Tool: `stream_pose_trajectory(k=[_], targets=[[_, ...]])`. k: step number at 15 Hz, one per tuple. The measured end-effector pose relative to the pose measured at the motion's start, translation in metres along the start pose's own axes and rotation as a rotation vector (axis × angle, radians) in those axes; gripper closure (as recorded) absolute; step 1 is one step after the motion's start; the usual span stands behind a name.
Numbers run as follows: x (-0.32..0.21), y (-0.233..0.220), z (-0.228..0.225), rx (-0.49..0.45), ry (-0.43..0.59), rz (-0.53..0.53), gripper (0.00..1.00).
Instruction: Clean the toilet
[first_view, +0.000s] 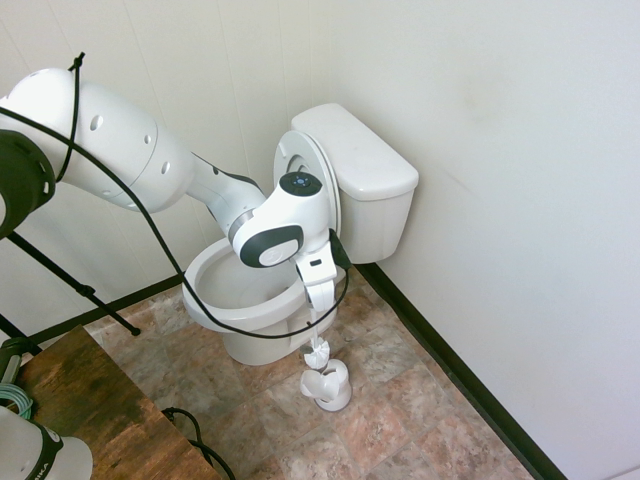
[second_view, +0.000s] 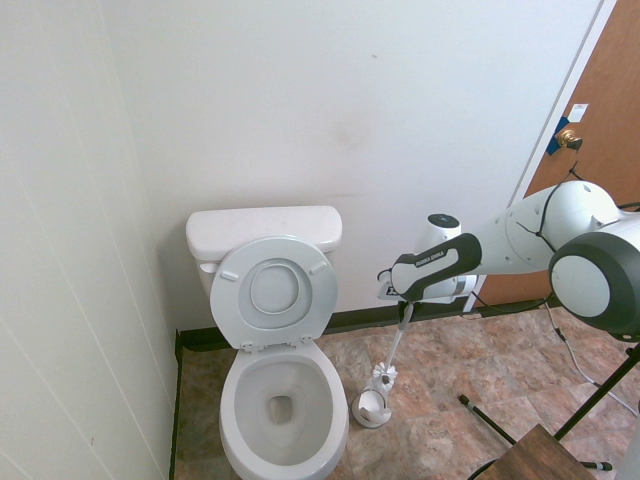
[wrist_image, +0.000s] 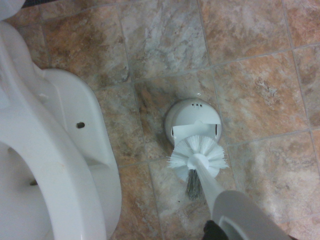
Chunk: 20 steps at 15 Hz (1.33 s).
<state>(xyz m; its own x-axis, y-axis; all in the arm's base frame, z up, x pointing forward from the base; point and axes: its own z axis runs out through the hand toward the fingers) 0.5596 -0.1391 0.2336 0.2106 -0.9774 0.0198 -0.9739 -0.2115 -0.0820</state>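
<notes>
From the first exterior view, the one toilet (first_view: 262, 300) sits in the corner, its bowl's long axis running from the tank at about 2 o'clock to the front rim at about 8 o'clock, lid raised against the tank. My gripper (first_view: 321, 312) points down beside the bowl's front at its 4 o'clock, jaws closed tight on the handle of the single toilet brush (first_view: 318, 352), whose bristle head hangs just above the one white brush holder (first_view: 328, 386) on the tiled floor (first_view: 400, 400). In the second exterior view, the toilet (second_view: 282, 400) faces the camera, long axis 12 to 6 o'clock; the brush (second_view: 386, 374) slants toward the holder (second_view: 371, 406) at the bowl's 3 o'clock. Lettering on my arm is too small to read. In the wrist view, the brush head (wrist_image: 197, 156) overlaps the holder (wrist_image: 193, 119), with the toilet's base (wrist_image: 65, 165) at its 9 o'clock.
</notes>
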Motion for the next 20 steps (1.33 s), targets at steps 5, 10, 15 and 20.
stream_pose_trajectory(k=[5, 10, 15, 20], targets=[[0.008, 0.007, 0.028, 0.000, 0.003, 0.042, 1.00], [0.020, 0.010, 0.081, -0.022, -0.016, 0.077, 1.00], [0.023, 0.003, 0.119, -0.038, -0.039, 0.098, 1.00], [0.039, -0.001, 0.163, -0.049, -0.058, 0.119, 1.00]])
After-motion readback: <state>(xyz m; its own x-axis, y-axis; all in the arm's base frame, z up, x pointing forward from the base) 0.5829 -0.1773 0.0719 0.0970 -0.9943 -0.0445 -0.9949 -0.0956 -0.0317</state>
